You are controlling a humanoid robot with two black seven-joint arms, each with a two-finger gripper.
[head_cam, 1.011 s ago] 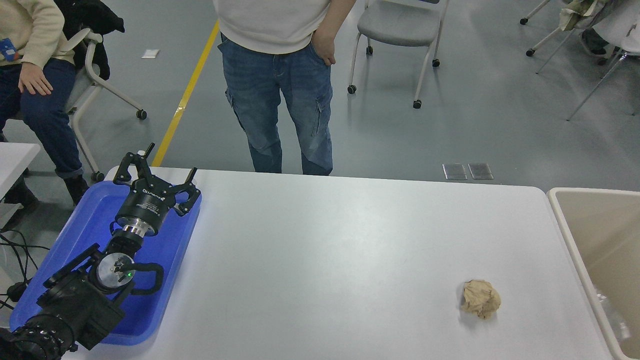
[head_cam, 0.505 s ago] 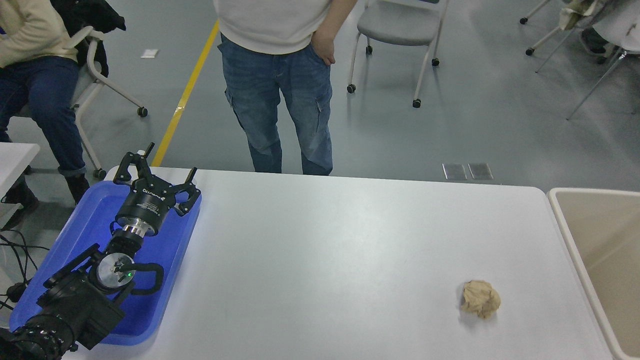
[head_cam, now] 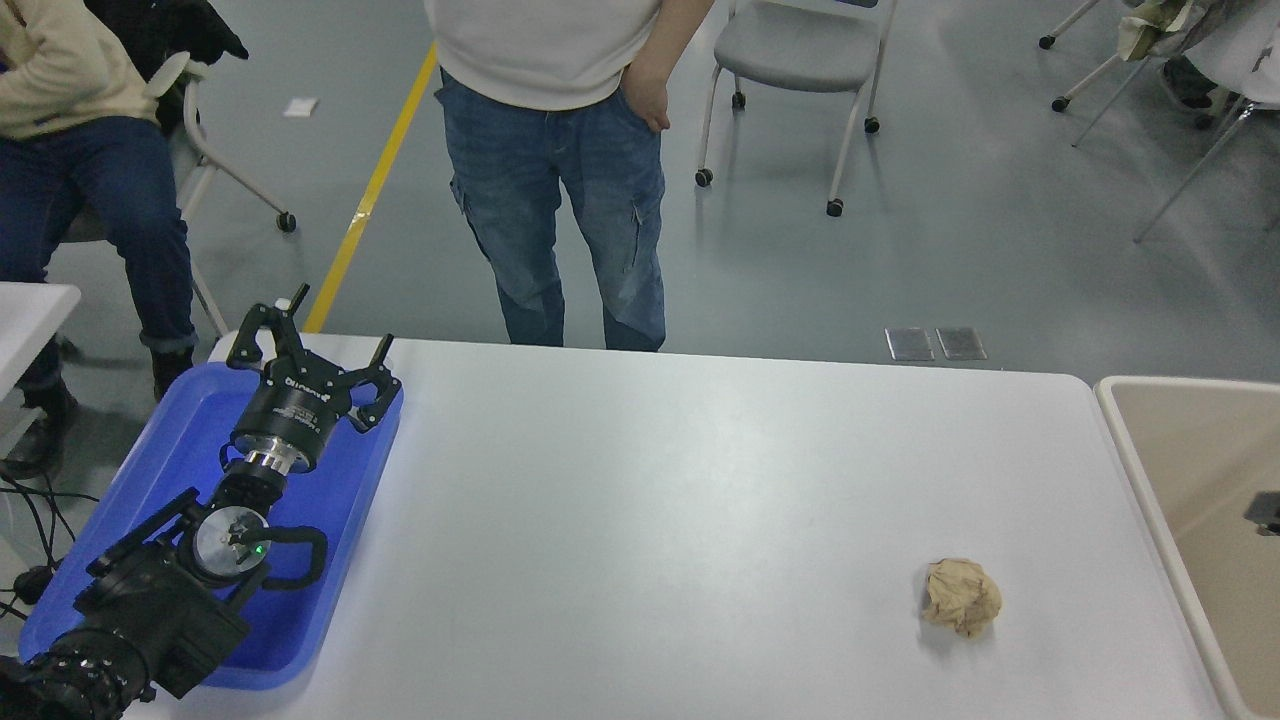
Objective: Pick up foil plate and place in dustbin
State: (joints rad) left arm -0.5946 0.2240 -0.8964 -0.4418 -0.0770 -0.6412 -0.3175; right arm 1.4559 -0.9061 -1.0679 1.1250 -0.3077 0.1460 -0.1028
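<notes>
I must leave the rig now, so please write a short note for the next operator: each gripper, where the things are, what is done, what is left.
Left gripper: open, holding nothing, parked above the blue tray at the table's left end.
Right gripper: not clearly in view; only a small dark part shows at the right edge, over the dustbin.
Foil plate: not visible anywhere, neither on the table nor in the visible part of the dustbin, so I cannot confirm it was dropped in.
A crumpled paper ball lies on the table near the dustbin.
Left to do: check the dustbin for the plate.
</notes>
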